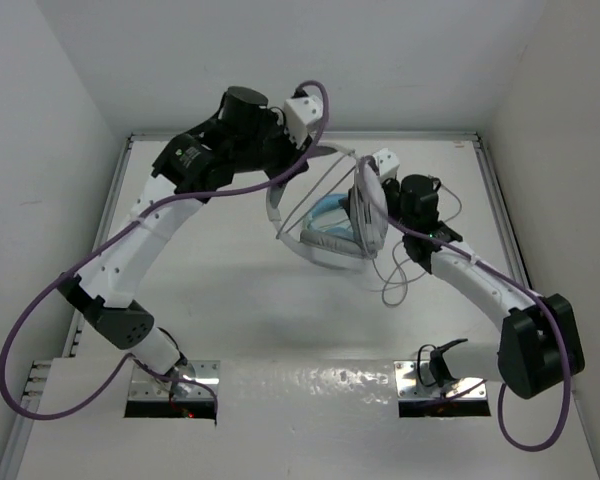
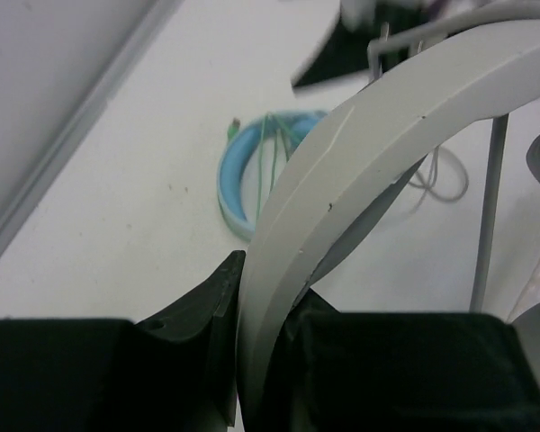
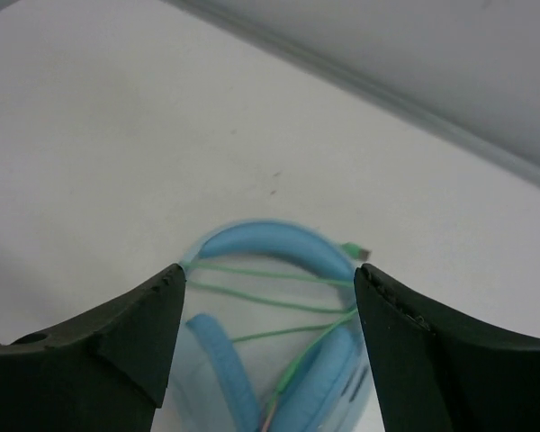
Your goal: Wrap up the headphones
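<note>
Mid-table, headphones (image 2: 387,117) in left pincer (image 2: 261,337), seemingly aloft

Left wrist view: the headphones (image 2: 360,153) run off the right edge, their headband covering part of the light blue headphones (image 2: 238,184). Right wrist view: that blue set is blurred, partly hidden by the fingers of my right gripper (image 3: 268,288) and cut by the bottom edge.

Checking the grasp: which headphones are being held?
The white over-ear headphones, headband clamped between the left arm's fingers; the light blue headphones lie on the table.
</note>
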### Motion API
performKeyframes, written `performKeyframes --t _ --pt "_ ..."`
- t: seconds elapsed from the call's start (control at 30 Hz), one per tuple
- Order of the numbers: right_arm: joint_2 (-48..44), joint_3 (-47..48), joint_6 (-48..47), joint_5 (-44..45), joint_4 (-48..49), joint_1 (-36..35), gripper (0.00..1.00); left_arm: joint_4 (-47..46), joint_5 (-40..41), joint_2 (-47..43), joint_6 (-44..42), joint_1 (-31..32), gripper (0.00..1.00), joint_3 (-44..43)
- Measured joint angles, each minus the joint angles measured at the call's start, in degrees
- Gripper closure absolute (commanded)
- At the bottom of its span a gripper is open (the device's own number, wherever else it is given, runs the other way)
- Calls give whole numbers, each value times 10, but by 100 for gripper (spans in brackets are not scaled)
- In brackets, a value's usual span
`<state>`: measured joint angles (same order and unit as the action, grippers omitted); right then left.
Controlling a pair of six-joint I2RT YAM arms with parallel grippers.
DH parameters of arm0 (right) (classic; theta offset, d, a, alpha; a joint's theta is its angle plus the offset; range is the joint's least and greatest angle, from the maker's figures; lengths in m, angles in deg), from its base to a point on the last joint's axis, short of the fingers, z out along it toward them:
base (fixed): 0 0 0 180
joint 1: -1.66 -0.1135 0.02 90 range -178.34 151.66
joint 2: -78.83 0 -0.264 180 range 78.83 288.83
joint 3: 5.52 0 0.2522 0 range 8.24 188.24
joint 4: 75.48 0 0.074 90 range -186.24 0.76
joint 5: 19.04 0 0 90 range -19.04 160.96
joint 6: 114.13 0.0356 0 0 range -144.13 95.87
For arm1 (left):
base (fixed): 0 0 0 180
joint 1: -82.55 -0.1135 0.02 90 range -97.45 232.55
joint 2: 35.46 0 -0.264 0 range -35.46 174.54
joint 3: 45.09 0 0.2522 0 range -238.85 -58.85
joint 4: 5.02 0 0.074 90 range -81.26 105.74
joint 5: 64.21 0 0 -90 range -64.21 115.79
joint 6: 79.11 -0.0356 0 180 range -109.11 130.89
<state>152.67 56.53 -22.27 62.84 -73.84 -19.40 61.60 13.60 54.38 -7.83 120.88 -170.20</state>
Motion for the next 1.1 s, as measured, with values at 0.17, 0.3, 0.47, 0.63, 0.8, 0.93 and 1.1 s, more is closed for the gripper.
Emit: performKeyframes --t 0.17,0.3,0.47,0.63,0.8,0.93,1.1 --pt "-3 -107 29 -58 61 -1 25 14 -3 18 37 0 100 -123" --pt "-13 -152 41 -60 96 0 27 28 17 29 57 0 100 -209" --pt "-33 -204 41 -50 116 -1 33 19 57 40 89 0 100 -289" --pt "-75 -265 38 -22 119 -1 57 -2 73 53 132 -14 100 -330" --pt "-126 -302 43 -10 116 -1 96 -26 64 79 197 -60 100 -354" --pt "-169 -307 49 -11 111 -9 100 -53 43 106 251 -115 100 -353" --pt "-187 -307 42 -13 104 -50 100 -73 50 137 278 -144 100 -343"
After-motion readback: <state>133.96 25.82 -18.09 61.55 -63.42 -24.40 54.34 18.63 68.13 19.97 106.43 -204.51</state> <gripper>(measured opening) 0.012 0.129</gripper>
